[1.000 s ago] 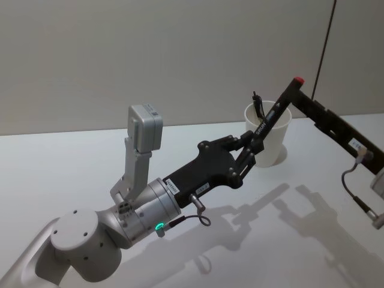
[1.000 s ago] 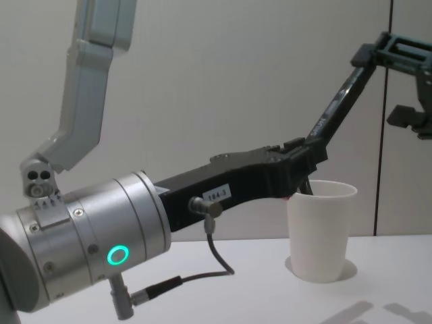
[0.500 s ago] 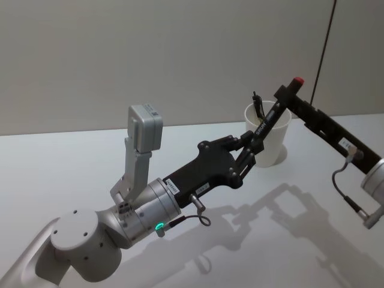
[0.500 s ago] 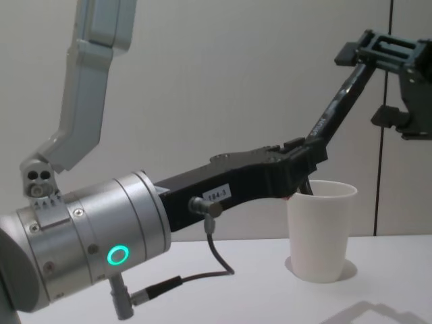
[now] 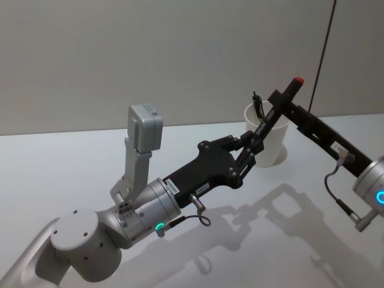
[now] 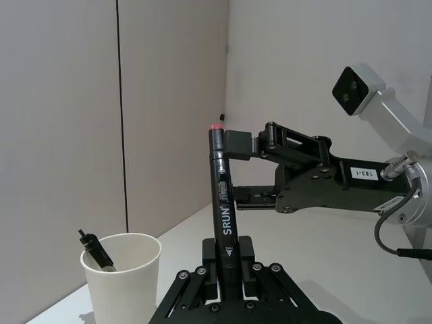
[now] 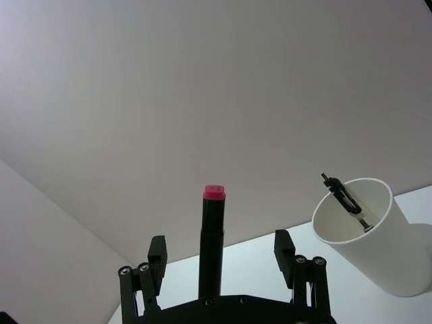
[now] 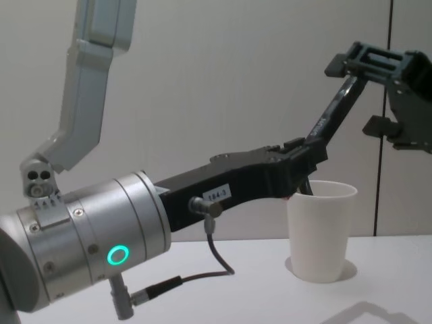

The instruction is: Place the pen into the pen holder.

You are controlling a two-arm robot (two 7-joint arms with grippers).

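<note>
A black pen (image 5: 270,117) with a red end cap is held tilted in the air, and my left gripper (image 5: 247,150) is shut on its lower part. My right gripper (image 5: 281,102) is open, its two fingers standing apart on either side of the pen's (image 7: 212,243) upper part, just below the red cap. The pen holder (image 5: 270,141), a white paper cup, stands on the table just behind the left gripper (image 8: 304,155). A second black pen (image 7: 344,196) leans inside the cup (image 7: 368,236). From the side, the held pen (image 8: 334,111) rises above the cup's rim (image 8: 320,229) toward the right gripper (image 8: 361,88).
The white table (image 5: 72,162) stretches out to the left and front of the cup. A plain wall (image 5: 150,54) stands right behind it. My left arm's large silver joint (image 8: 88,243) and its cable hang low over the near table.
My right gripper has moved left toward the pen and now straddles its upper end. The left gripper, pen and cup have stayed put.
</note>
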